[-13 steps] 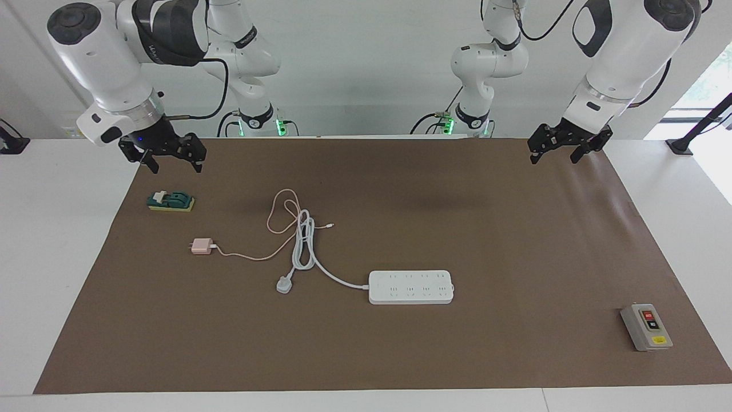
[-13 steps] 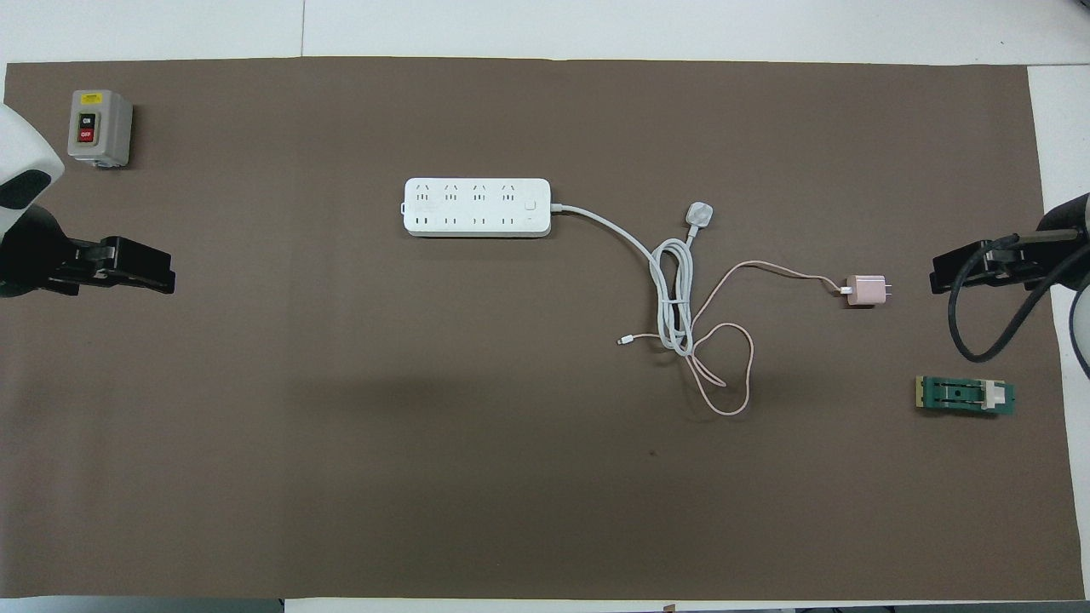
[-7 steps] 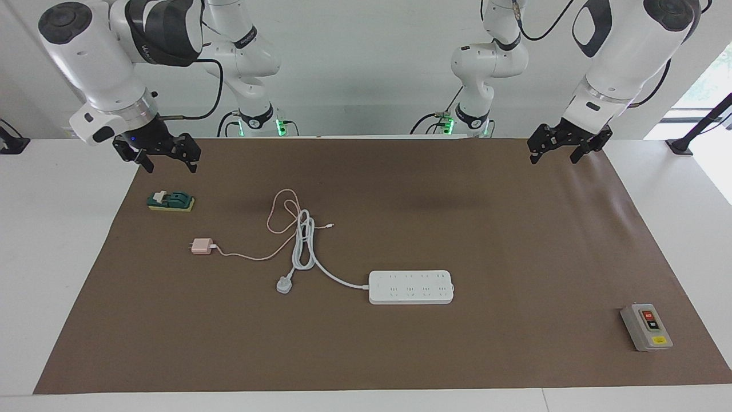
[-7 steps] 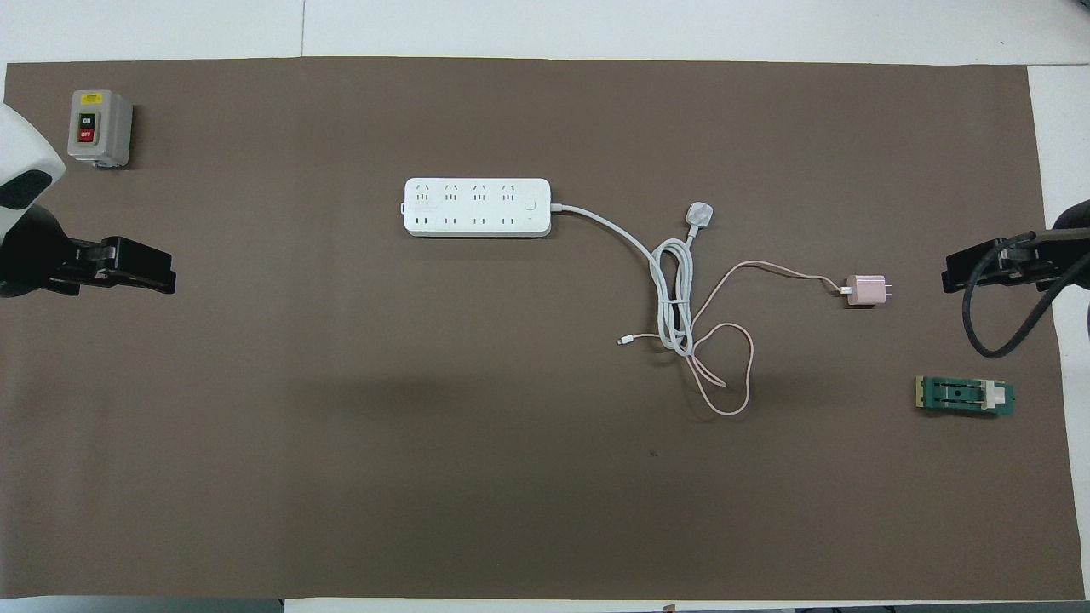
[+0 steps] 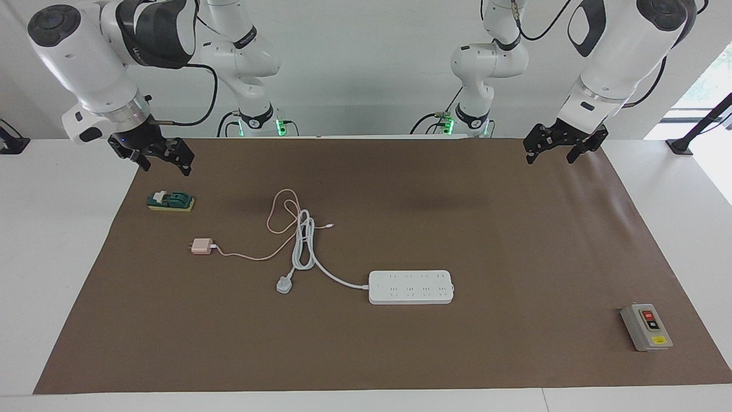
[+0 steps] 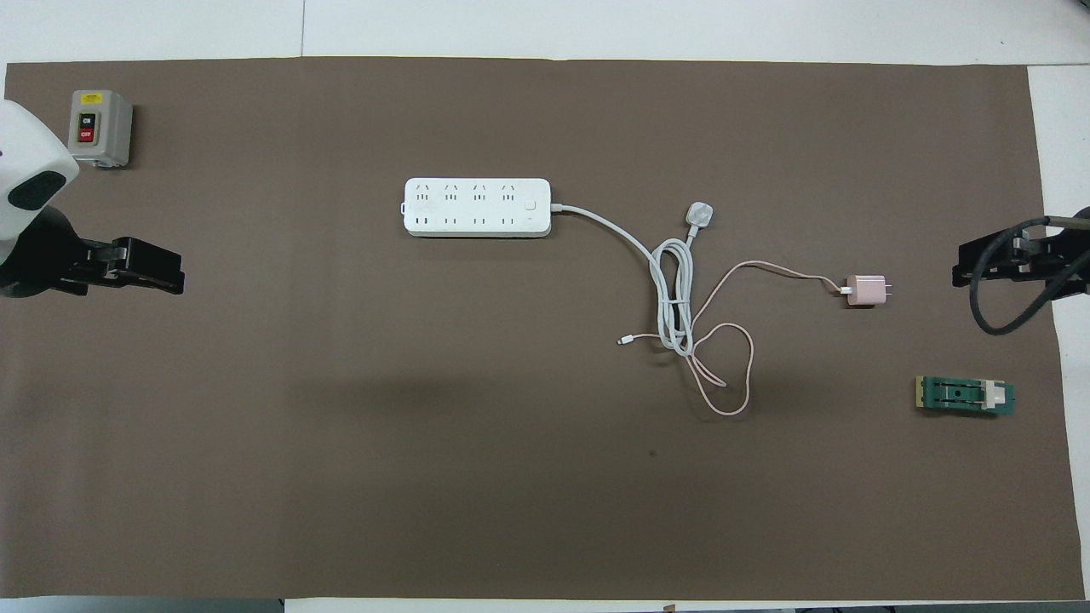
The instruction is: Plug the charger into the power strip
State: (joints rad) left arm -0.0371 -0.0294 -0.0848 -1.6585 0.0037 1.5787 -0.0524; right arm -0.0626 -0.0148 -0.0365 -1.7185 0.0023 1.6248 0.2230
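A: Largest item?
B: Brown mat (image 5: 514,240), covers most of white table (image 5: 57,257); all small items lie on it.

A: Arms?
B: Two. Right gripper (image 5: 163,163) up in the air over mat edge at right arm's end; fingers apart, holding nothing. Left gripper (image 5: 553,152) up over mat edge at left arm's end; fingers apart, empty. In overhead view, right gripper (image 6: 988,262) shows at mat's edge, left gripper (image 6: 149,277) just inside it.

A: Task items?
B: Power strip (image 5: 410,287), long white bar, flat, sockets up, mid-mat, farther from robots than charger; its thick white cord (image 5: 303,240) runs toward right arm's end, bundled in a loop, ends in grey-white plug (image 5: 284,284) lying loose. Charger (image 5: 201,246), sm. pink cube, on its side, prongs toward right arm's end; well apart from strip; not plugged in. Pink cable (image 5: 280,212) trails from it, loops across white cord bundle.

A: Other?
B: Grey switch box (image 5: 646,327), red + black buttons, far corner at left arm's end. Green switch block (image 5: 171,201), nearer robots than charger.
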